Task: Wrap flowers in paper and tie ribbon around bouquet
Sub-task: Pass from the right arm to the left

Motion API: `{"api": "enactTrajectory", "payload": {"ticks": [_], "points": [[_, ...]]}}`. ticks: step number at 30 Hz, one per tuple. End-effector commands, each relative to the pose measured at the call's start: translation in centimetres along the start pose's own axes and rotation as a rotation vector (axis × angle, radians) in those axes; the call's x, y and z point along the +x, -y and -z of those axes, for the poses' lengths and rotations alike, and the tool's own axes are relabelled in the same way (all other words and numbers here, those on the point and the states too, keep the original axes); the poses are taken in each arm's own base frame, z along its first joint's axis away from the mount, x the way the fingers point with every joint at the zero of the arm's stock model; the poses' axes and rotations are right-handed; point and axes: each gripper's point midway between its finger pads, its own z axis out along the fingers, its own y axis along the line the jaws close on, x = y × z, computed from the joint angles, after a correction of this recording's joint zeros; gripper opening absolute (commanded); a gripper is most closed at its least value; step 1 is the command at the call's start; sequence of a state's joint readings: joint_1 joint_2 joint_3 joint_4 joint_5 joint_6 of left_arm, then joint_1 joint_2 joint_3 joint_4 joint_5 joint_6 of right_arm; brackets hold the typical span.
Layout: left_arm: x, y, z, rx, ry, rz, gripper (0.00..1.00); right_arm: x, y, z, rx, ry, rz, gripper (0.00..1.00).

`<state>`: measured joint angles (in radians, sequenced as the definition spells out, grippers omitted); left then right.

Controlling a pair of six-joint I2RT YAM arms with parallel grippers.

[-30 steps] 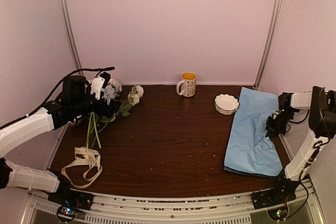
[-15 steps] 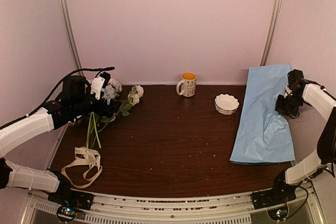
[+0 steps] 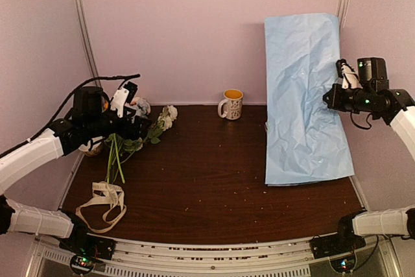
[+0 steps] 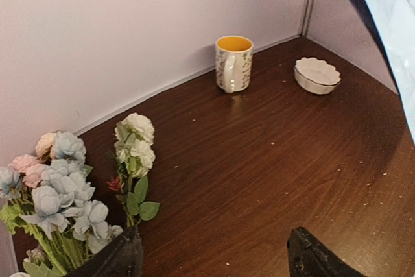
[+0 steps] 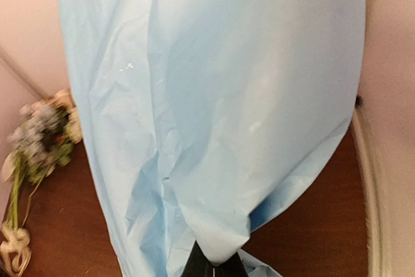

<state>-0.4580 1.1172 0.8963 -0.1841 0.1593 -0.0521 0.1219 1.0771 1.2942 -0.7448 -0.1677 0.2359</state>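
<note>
The brown table [image 3: 214, 180] had crumbs on it, with pink walls [image 3: 194, 24] around. At three o'clock the right gripper [image 3: 332, 97] pinched the blue paper [image 3: 301, 95], held up high. At nine o'clock the left gripper [image 4: 214, 255], fingers apart, hung by the flowers [image 4: 65, 186].

You've got white shells on the long links and black joint housings. Left arm [image 3: 29, 157]: black cable [image 3: 97, 86] at the wrist, white bracket by the left claw [image 4: 214, 264]. Right arm [image 3: 407, 124]: green LEDs near the right claw [image 3: 331, 98]. Claw fingers [image 4: 120, 261] are black. Bases [image 3: 87, 248] are black too.
</note>
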Motion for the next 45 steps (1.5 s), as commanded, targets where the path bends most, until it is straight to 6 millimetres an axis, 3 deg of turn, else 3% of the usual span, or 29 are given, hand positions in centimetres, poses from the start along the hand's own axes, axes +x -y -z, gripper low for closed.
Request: {"api": "enactTrajectory", "payload": {"ticks": [1,5,9,13,17,24,27,32,34,38,42,45], "points": [[-4.4,4.1,2.3,0.200,0.119,-0.008,0.78,-2.5,-12.5,4.5,-0.504,0.156,0.221,0.00],[-7.7,7.7,5.3,0.358,0.259,-0.030,0.77,-1.8,-19.8,7.7,-0.790,0.227,0.298,0.00],[-11.8,10.2,9.8,0.492,0.487,-0.014,0.74,-0.9,-25.0,9.4,-1.026,0.254,0.284,0.00],[-15.0,11.5,13.9,0.574,0.634,-0.011,0.74,-0.4,-28.8,10.3,-1.169,0.257,0.288,0.00],[-16.0,12.5,16.4,0.639,0.694,-0.026,0.82,0.1,-31.4,10.3,-1.227,0.226,0.309,0.00],[-15.6,14.3,20.5,0.671,0.834,-0.199,0.92,1.2,-32.8,9.6,-1.243,0.198,0.324,0.00],[-16.4,12.8,20.2,0.562,0.839,-0.158,0.91,1.4,-32.8,9.4,-1.234,0.194,0.328,0.00],[-17.4,10.7,18.2,0.440,0.791,-0.074,0.76,1.5,-32.7,9.5,-1.233,0.191,0.333,0.00],[-17.4,11.7,17.6,0.513,0.773,-0.076,0.76,1.6,-32.6,9.4,-1.227,0.192,0.336,0.00],[-17.1,14.6,19.2,0.746,0.819,-0.107,0.80,1.7,-32.5,9.1,-1.211,0.190,0.341,0.00],[-16.4,15.1,21.6,0.785,0.924,-0.151,0.83,1.9,-32.5,8.7,-1.201,0.185,0.340,0.00],[-16.3,15.4,21.8,0.811,0.929,-0.159,0.83,2.1,-32.5,8.6,-1.198,0.180,0.341,0.00]]}}
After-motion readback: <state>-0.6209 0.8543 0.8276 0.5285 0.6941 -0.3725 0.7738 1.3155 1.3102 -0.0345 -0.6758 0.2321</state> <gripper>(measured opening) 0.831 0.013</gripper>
